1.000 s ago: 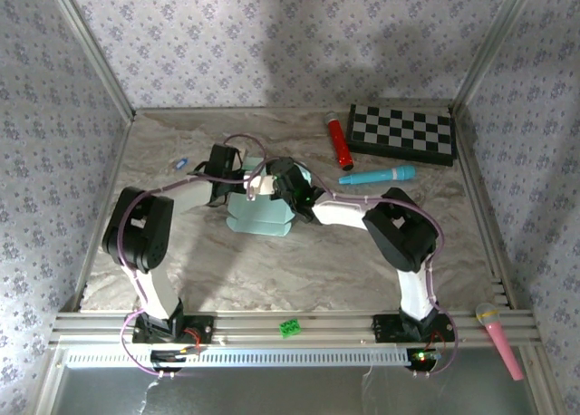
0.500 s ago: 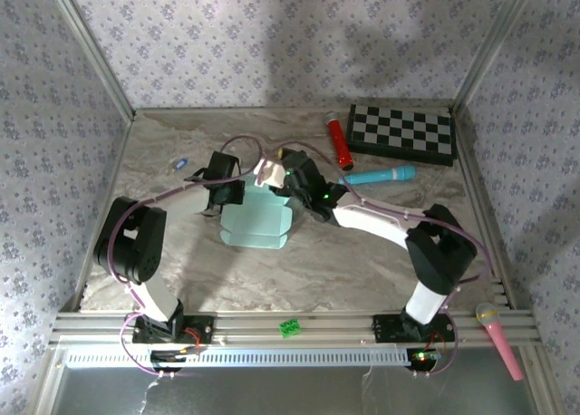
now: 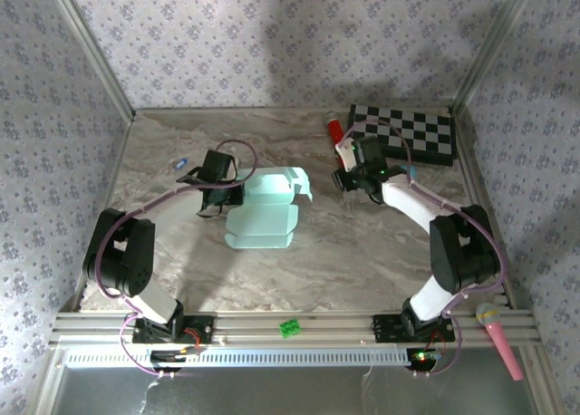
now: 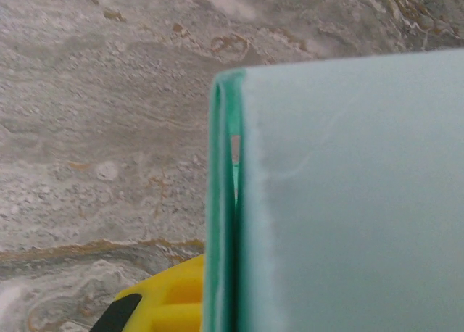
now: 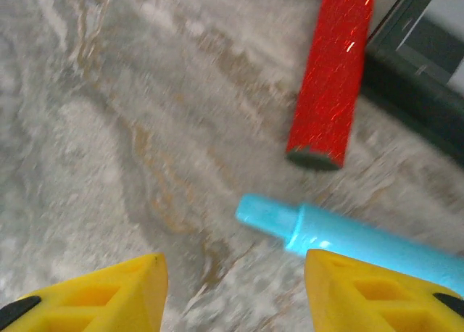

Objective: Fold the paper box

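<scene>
Mint-green card, pale and thin, makes up the box [image 3: 263, 217], which we see lying left of centre on the marbled worktop [image 3: 362, 252]. It lies mostly flat, opened out with its panels one in front of the other. Its right edge is cut into a few large flaps, and at the far right corner a flap [image 3: 294, 181] curls up off the sheet. From the left wrist we look along the box's edge: two layers of card with a darker green fold and a narrow slit between them, the broad face smooth with one faint crease. Our left end effector [image 3: 224, 196] is closed tight on the box's left edge, with one yellow finger [image 4: 163, 303] showing just under the card. Our right end effector [image 5: 233, 263] hangs well apart from the box, to its right, jaws partly spread with nothing between them. Beyond it lie a red tube [image 5: 330, 71] and a blue microphone [image 5: 355, 238], near the checkerboard [image 3: 408, 130].
</scene>
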You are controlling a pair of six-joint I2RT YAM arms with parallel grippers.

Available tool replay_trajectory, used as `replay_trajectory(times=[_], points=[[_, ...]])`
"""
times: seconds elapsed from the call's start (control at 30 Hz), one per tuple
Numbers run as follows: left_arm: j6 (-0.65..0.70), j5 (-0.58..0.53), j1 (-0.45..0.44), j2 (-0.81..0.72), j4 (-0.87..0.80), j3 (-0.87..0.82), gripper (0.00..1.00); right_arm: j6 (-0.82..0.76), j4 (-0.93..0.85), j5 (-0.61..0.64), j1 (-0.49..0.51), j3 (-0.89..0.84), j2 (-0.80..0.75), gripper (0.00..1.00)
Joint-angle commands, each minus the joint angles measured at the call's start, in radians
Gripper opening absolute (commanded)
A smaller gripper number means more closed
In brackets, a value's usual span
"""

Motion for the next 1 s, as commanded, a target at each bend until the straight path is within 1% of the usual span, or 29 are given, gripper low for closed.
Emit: replay_trajectory(times=[0.0, 0.1, 0.27, 0.4, 0.73, 0.97], points=[[-0.028, 0.055, -0.006, -0.020, -0.066, 0.058, 0.00, 0.047, 0.066, -0.226, -0.015, -0.062, -0.059, 0.53], [-0.029, 0.064, -0.008, -0.018, -0.078, 0.069, 0.00, 0.043, 0.139, -0.297, -0.016, -0.098, -0.072, 0.53], [-0.030, 0.066, -0.008, -0.005, -0.097, 0.082, 0.00, 0.048, 0.177, -0.418, -0.009, -0.103, -0.062, 0.50], [-0.029, 0.066, -0.010, -0.001, -0.100, 0.083, 0.00, 0.044, 0.200, -0.447, 0.001, -0.101, -0.058, 0.50], [-0.028, 0.070, -0.010, 0.003, -0.106, 0.090, 0.00, 0.033, 0.179, -0.574, 0.032, -0.049, -0.020, 0.48], [-0.032, 0.071, -0.012, 0.009, -0.106, 0.093, 0.00, 0.032, 0.168, -0.604, 0.055, -0.026, 0.013, 0.48]])
